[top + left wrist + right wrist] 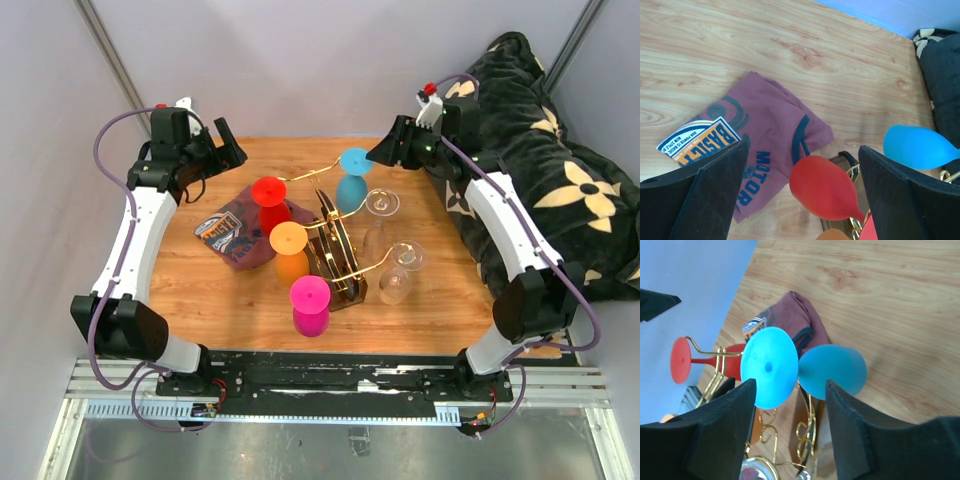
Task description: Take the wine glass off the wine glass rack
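Observation:
The wine glass rack point(338, 258) has a dark wooden base and gold wire arms and stands mid-table. Upside-down glasses hang on it: red point(269, 204), blue point(351, 180), orange point(290, 250), pink point(310, 305) and two clear ones point(379, 214) point(399, 270). My left gripper point(226, 141) is open and empty, up and left of the red glass; its wrist view shows the red bowl point(825, 187) between the fingers. My right gripper point(384, 151) is open and empty just right of the blue glass, whose foot point(769, 367) and bowl point(832, 371) show between its fingers.
A maroon T-shirt with a printed tag point(235, 235) lies left of the rack and also shows in the left wrist view point(770, 135). A black flowered blanket point(545, 160) is heaped at the table's right side. Grey walls close the back.

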